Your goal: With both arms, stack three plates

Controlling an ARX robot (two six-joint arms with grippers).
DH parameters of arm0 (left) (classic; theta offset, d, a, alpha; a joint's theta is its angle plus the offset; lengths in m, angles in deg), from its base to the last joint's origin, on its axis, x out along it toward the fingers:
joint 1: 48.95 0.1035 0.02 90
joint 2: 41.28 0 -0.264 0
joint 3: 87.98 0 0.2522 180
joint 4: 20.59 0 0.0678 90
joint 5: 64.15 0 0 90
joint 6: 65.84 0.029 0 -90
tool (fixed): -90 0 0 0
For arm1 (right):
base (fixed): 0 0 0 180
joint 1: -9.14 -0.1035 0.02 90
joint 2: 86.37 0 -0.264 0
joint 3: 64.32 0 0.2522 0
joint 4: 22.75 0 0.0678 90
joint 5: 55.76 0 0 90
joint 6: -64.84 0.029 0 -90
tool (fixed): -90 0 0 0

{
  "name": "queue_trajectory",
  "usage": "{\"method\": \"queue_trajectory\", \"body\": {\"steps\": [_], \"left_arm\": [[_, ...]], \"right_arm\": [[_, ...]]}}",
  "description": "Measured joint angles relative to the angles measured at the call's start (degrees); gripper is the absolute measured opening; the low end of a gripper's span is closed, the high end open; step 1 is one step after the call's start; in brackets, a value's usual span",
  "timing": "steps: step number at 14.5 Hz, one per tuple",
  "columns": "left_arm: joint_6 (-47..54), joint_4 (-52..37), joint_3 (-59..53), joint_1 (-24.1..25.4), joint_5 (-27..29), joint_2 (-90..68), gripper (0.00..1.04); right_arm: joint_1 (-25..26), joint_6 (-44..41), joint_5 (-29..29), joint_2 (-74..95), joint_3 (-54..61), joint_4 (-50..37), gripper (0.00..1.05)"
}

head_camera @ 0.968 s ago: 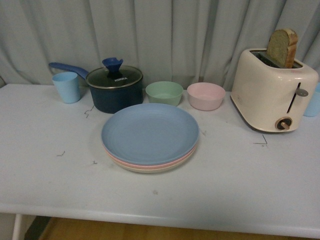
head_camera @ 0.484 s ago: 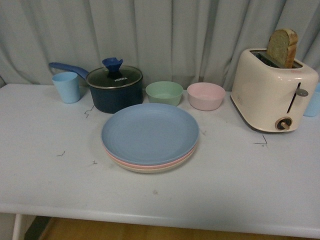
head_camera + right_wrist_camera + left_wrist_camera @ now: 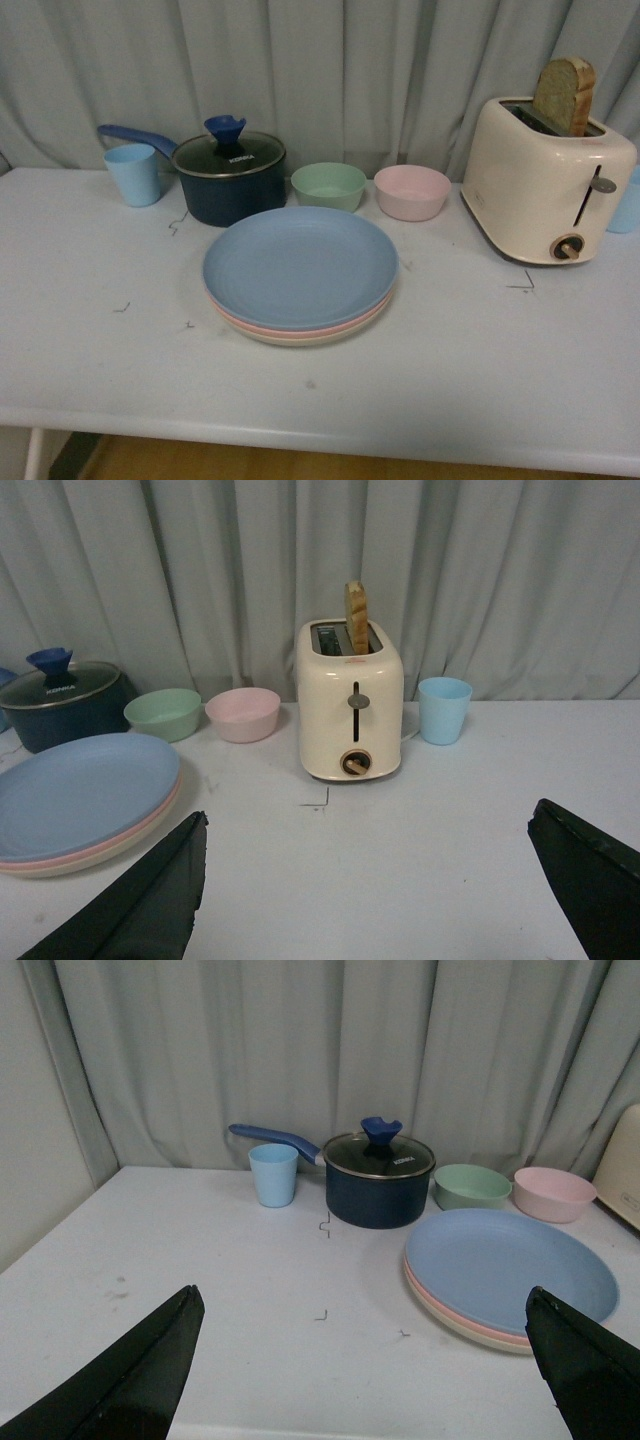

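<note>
Toaster (image 3: 350,715) right; stacked plates (image 3: 85,800) near centre; tool (image 3: 370,900) spread.

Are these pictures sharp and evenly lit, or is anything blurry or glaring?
Front view: soft, even light, no glare, a faint shadow under the plates. Left wrist view: the dark claw tips at the lower corners look blurred. Right wrist view: same for its claw; the toaster is clear.

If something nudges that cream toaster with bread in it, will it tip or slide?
The boxy cream toaster sits on a broad base, so it probably slides rather than tips. The upright bread slice stands loose and could wobble.
</note>
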Motion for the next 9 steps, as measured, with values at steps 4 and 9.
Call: {"method": "queue_trajectory", "body": {"steps": [4,9], "left_arm": [[0.0,0.0,0.0,0.0,0.0,0.0,0.98],[0.0,0.0,0.0,0.0,0.0,0.0,0.98]], "right_arm": [[0.0,0.0,0.0,0.0,0.0,0.0,0.98],[0.0,0.0,0.0,0.0,0.0,0.0,0.98]]}}
